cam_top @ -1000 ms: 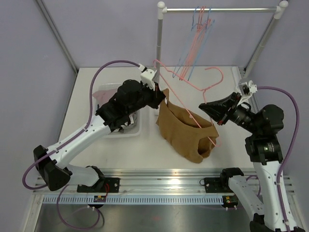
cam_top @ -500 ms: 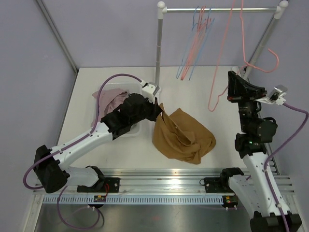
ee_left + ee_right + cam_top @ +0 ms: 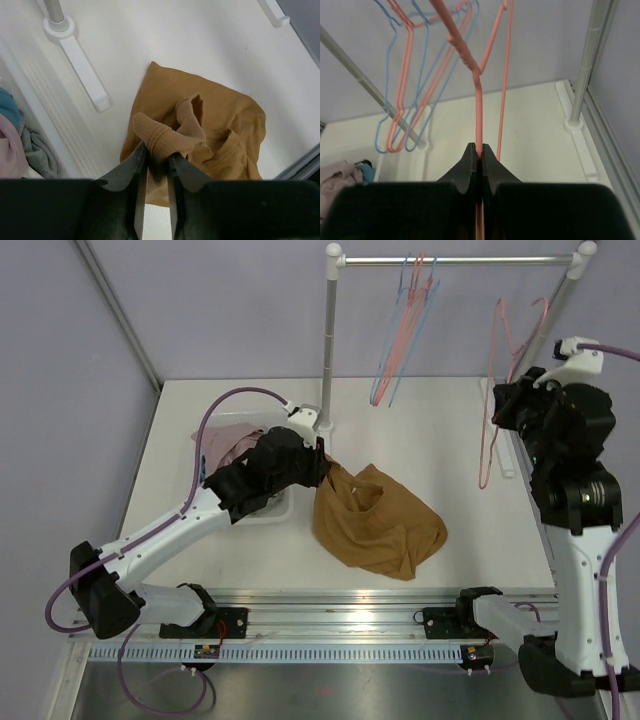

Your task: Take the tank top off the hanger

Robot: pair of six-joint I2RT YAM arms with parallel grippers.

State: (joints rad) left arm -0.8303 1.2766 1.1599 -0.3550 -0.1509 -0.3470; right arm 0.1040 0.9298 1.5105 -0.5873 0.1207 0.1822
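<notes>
Tan knit tank top [image 3: 380,530] being let go by opening left gripper [image 3: 156,151], frame centre; bare pink wire hanger [image 3: 478,107] clamped by right gripper [image 3: 479,152], upper right.

Lavender walls [image 3: 200,300], white table [image 3: 430,440], metal rail [image 3: 450,259]

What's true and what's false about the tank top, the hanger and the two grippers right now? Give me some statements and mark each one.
The tank top lies on the table, off the pink hanger. True.
The left gripper is open, clear of the cloth. False: it is just opening around a fold of the tank top.
The right gripper is shut on the pink hanger. True.
The rail is bare. False: spare hangers, pink and blue, hang on it.
</notes>
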